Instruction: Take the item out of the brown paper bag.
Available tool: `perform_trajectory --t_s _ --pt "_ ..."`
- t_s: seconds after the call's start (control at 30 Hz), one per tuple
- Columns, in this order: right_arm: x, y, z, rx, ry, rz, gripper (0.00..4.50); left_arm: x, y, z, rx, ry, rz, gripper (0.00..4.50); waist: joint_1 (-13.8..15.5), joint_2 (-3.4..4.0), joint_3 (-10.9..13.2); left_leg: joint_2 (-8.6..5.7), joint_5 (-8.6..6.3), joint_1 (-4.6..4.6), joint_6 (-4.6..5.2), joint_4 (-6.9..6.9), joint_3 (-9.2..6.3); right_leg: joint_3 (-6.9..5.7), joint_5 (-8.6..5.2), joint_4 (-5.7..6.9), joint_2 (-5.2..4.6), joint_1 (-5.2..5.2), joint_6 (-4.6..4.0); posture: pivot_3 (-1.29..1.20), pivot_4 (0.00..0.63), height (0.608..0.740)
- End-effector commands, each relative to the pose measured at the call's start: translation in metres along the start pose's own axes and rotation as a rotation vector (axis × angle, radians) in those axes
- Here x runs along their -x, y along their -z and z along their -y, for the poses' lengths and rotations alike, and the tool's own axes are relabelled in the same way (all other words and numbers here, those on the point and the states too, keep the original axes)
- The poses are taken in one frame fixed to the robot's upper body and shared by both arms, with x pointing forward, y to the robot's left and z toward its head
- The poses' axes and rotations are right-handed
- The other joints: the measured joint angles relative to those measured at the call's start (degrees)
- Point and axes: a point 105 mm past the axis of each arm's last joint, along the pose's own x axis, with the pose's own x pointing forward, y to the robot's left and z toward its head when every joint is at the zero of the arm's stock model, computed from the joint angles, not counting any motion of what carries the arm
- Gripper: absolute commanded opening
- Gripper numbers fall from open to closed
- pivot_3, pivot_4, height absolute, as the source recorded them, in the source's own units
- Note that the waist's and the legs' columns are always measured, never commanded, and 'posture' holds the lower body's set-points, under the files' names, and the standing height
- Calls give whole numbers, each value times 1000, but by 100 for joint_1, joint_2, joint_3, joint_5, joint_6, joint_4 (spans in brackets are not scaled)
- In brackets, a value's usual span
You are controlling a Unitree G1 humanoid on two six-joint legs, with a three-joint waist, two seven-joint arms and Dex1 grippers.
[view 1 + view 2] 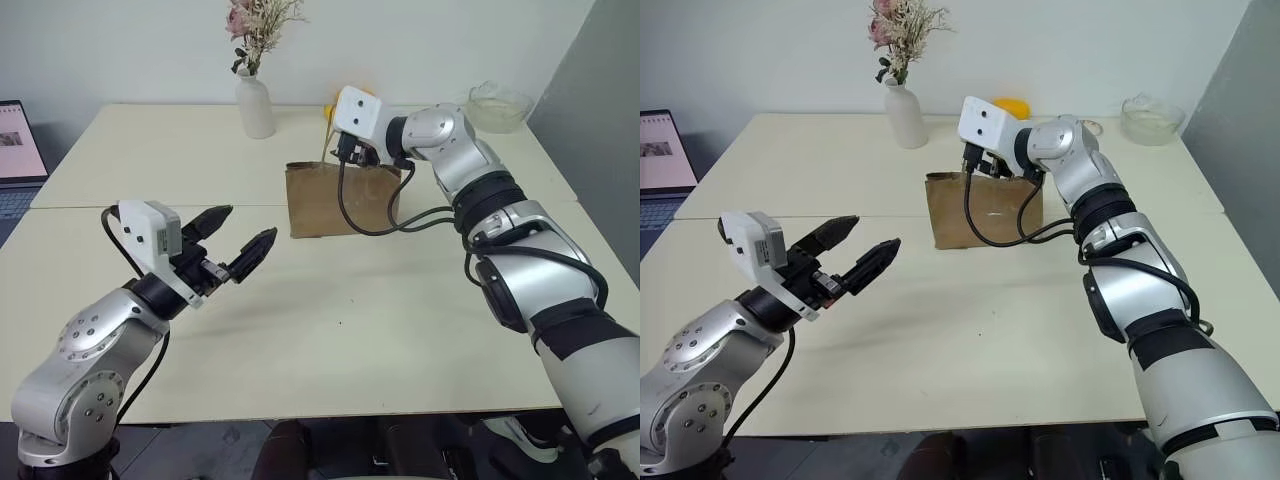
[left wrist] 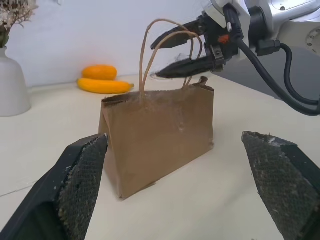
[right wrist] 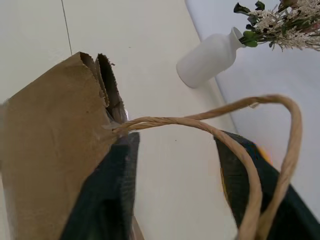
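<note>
The brown paper bag (image 1: 330, 205) stands upright in the middle of the table, its two cord handles (image 2: 150, 55) looping up from its top. The item is hidden, and nothing of the bag's inside can be seen. My right gripper (image 2: 157, 60) hovers over the bag's top edge with its fingers apart. In the right wrist view the handle cords (image 3: 210, 115) run across and beside those fingers, and the bag's folded mouth (image 3: 100, 85) lies just ahead of them. Well short of the bag, above the table's near left, my left gripper (image 1: 248, 224) is open and holds nothing.
A white vase (image 1: 255, 105) of dried flowers stands behind the bag to the left. A yellow banana (image 2: 102, 86) and an orange fruit (image 2: 99, 71) lie behind the bag. A glass bowl (image 1: 497, 105) sits far right, and a laptop (image 1: 15, 150) sits at the left edge.
</note>
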Motion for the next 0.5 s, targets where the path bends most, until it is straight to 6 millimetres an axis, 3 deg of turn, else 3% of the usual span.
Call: perform_trajectory --t_s 0.03,0.1,0.23,0.33,0.4,0.5 --pt "15 -6 18 5 35 28 3822 -2 -13 -2 -57 20 38 4500 2 0 0 0 0 -1 0 0 -1 -1 0 0 0 0 0 0 150 740" --pt "27 8 25 -63 55 14 4467 -7 -18 -5 -79 28 42 4500 24 -1 0 -1 0 -1 0 0 -1 -1 0 -1 0 0 0 0 150 740" --pt "58 30 37 -230 138 45 4467 -19 -26 -9 -128 51 46 4500 116 -4 -2 -4 0 -3 0 6 -7 -8 0 -7 -1 10 1 0 150 740" --pt "99 39 37 -273 276 117 4467 -35 -30 -22 -163 14 59 4500 151 -6 -4 -5 0 -3 1 5 -7 -8 1 -9 -2 12 2 0 150 740" --pt "121 39 27 -335 328 155 4467 -44 -30 -33 -168 -6 53 4500 173 -7 -4 -4 0 -4 1 3 -8 -10 1 -4 -3 9 3 0 150 740" --pt "147 34 -17 -465 312 215 4500 -65 -30 -46 -203 21 28 3885 180 -7 -4 -2 0 -7 1 0 -11 -14 1 -1 -3 5 3 0 150 740"
